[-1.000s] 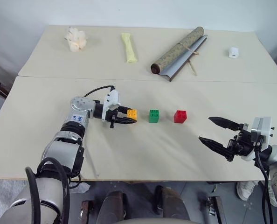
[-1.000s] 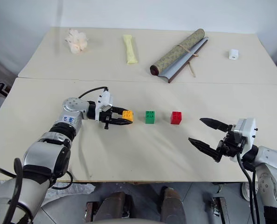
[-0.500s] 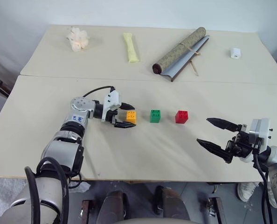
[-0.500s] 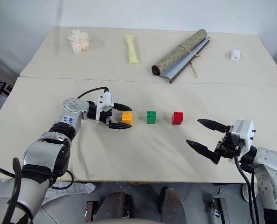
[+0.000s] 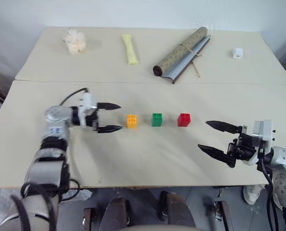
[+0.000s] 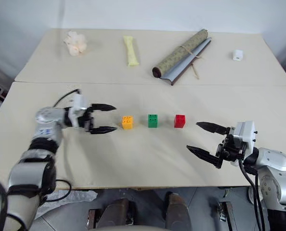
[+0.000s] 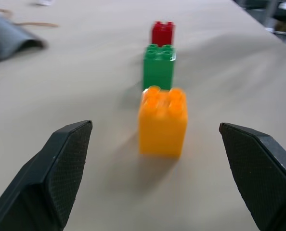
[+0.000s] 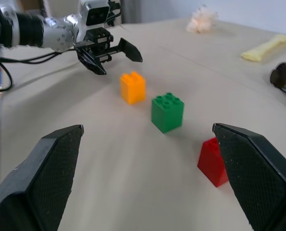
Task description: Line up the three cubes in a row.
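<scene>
Spread across two pale tabletops (image 5: 148, 159) pushed edge to edge, with a seam running left to right between them. On the far top, from right to left: a small white block (image 5: 237, 52), a long rolled mat (image 5: 181, 51) tied with a band and lying on a diagonal, a pale yellow wrapped stick (image 5: 128, 48), and a crumpled cream-coloured wad (image 5: 73, 41)

On the near top, three studded bricks standing in a straight left-to-right row with small gaps between them — yellow-orange cube (image 5: 131, 120) at the left end, green cube (image 5: 157, 119) in the middle, red cube (image 5: 184, 119) at the right end. All upright, studs up, none touching its neighbour

Just left of the row, left gripper (image 5: 112, 117) pointing level toward the yellow-orange cube, black fingers spread wide and holding nothing, a clear gap between fingertips and brick. Seen along the left wrist, the three bricks stacked up one behind another between the parted fingers (image 7: 61, 168)

Well to the right of the red cube and nearer the table's front edge, right gripper (image 5: 213, 136) aimed leftward — fingers likewise set wide apart, empty, clear of every brick
</scene>
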Controlling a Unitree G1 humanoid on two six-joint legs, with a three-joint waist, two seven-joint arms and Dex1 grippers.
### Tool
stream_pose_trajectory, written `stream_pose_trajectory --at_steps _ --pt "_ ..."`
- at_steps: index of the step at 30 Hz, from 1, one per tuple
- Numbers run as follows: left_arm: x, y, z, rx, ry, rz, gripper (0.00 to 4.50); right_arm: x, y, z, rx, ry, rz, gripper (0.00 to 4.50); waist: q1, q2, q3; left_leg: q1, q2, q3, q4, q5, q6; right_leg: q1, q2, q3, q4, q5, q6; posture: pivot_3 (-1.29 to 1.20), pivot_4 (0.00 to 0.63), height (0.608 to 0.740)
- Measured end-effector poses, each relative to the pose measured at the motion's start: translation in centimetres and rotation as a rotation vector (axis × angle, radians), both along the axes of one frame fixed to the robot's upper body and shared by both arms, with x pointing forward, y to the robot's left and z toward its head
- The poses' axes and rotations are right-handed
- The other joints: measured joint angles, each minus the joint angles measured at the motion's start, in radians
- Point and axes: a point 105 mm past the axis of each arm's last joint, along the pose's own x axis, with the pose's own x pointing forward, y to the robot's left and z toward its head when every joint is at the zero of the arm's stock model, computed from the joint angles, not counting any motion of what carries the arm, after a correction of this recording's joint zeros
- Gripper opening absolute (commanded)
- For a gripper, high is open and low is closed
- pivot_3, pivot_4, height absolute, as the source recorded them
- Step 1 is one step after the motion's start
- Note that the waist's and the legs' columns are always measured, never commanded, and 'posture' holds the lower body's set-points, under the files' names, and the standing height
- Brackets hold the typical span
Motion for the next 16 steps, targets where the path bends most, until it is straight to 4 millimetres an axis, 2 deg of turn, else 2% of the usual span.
stream_pose_trajectory --at_steps 5,8,11,16 --pt "-3.8 3.2 0.6 -0.006 0.043 0.077 4.49 1.4 -0.2 0.5 -0.03 -0.067 0.115 4.5 0.001 0.0 0.0 0.0 0.001 -0.001 0.001 0.0 0.0 0.0 0.0 0.001 0.001 0.0 0.0 0.0 0.15 0.74" --pt "-5.5 4.1 0.6 0.015 0.061 0.131 4.49 2.5 -0.8 0.9 -0.046 -0.098 0.139 4.5 0.013 0.001 0.001 0.0 0.0 -0.001 0.002 0.0 0.0 0.001 -0.002 0.0 0.001 0.0 0.0 0.0 0.15 0.74" --pt "-5.4 4.3 1.0 0.004 0.04 0.192 4.49 3.0 -0.7 1.3 -0.05 -0.13 0.163 4.5 0.026 0.001 0.0 0.0 0.0 -0.001 0.002 0.0 0.0 0.001 -0.002 -0.001 0.001 0.0 0.0 0.0 0.15 0.74" --pt "-5.0 4.4 1.3 0.027 -0.026 0.238 4.49 3.3 -0.8 0.3 -0.081 -0.117 0.182 4.5 0.027 0.001 0.0 0.0 -0.001 0.0 0.001 0.0 0.0 0.001 -0.002 -0.001 0.001 0.0 0.0 0.0 0.15 0.74"
